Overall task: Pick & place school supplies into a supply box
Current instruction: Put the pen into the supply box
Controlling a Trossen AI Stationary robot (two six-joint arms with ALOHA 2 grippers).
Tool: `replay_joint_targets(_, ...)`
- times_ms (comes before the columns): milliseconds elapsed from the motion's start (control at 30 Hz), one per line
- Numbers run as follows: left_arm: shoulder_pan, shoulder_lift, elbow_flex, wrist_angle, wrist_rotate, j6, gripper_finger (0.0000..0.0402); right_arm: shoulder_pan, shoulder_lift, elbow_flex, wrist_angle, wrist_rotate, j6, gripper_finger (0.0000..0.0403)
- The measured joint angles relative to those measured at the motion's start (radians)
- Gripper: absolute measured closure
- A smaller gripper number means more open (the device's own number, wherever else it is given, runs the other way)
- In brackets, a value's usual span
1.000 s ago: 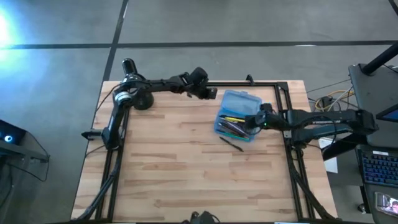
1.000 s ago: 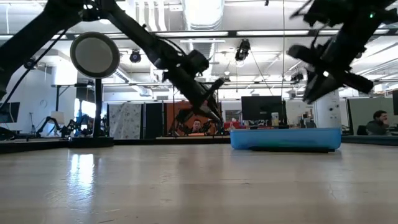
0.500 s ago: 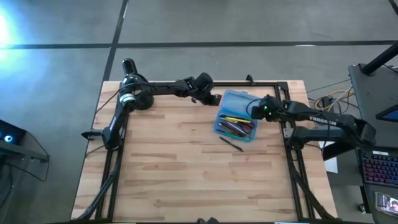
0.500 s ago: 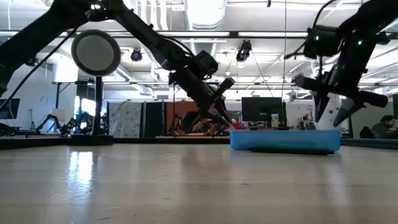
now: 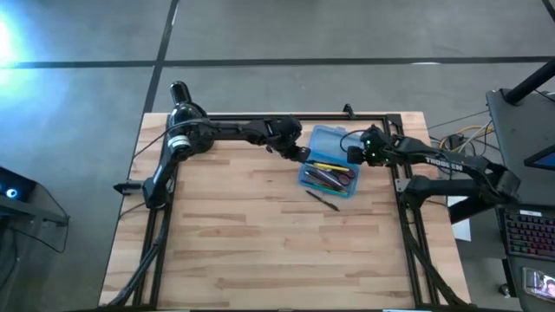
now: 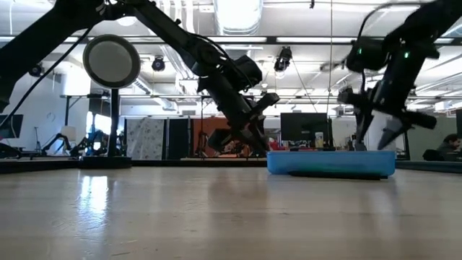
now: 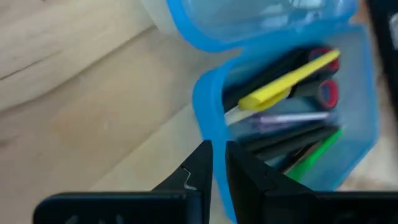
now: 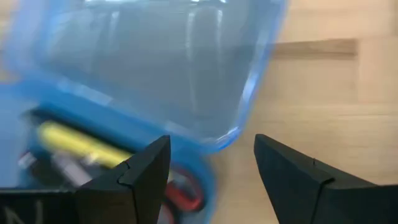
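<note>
The translucent blue supply box (image 5: 305, 176) lies open at the table's far right, its lid (image 5: 334, 139) folded flat toward the far edge. Inside are several pens, among them a yellow one (image 7: 292, 73) and a green one (image 7: 314, 152), and red scissor handles (image 7: 328, 92). A black pen (image 5: 323, 200) lies on the wood just in front of the box. My left gripper (image 7: 216, 152) is shut, its tips at the box's left end. My right gripper (image 8: 208, 155) is open over the box's right end, a corner of the lid (image 8: 233, 127) between its fingers without touching them. My left gripper's shut fingertips (image 7: 202, 152) stand at the rim of the box's left end wall (image 7: 205, 109), coming slanting down from the table's far left. Whether they touch the rim, I cannot tell.
A black desk lamp (image 5: 179, 94) stands at the far left corner; its round head (image 6: 110, 63) shows in the low view. A black frame rail (image 5: 347, 116) runs along the table's far edge behind the box. Bare wood (image 5: 260, 243) fills the near half.
My right gripper has opened, drawn back from over the pens toward the box's right end and lid, and come down a little. My left gripper has moved toward the table's right and near edge and down, to the box's left end, staying shut.
</note>
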Motion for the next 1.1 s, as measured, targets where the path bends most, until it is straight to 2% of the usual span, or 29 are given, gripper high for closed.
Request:
replay_joint_targets(200,-0.008,-0.033,0.0,-0.069,-0.08,0.109,0.0374,0.167,-0.176,0.09,-0.11,0.053,-0.13,0.0184)
replay_joint_targets(300,-0.008,-0.059,0.0,-0.072,-0.082,0.141,0.0374,0.332,-0.247,0.092,-0.152,-0.017,-0.196,0.019)
replay_joint_targets(433,-0.016,-0.083,0.0,-0.083,-0.08,0.163,0.0374,0.617,-0.266,0.055,-0.139,0.0,-0.192,0.0197)
replay_joint_targets(600,-0.025,-0.096,0.0,-0.109,-0.078,0.185,0.0374,0.901,-0.17,0.053,-0.069,0.124,-0.155,0.0207)
replay_joint_targets(767,-0.038,-0.096,0.0,-0.148,-0.082,0.215,0.0374,1.067,0.015,0.06,-0.012,0.137,-0.163,0.0217)
replay_joint_targets(900,-0.055,-0.096,0.0,-0.173,-0.105,0.24,0.0374,1.126,0.161,0.094,0.039,0.194,-0.16,0.0222)
replay_joint_targets(1000,-0.072,-0.097,0.0,-0.197,-0.151,0.261,0.0374,1.122,0.244,0.124,0.065,0.267,-0.152,0.0222)
replay_joint_targets(1100,-0.092,-0.104,0.0,-0.22,-0.184,0.28,0.0374,1.096,0.311,0.139,0.067,0.278,-0.126,0.022)
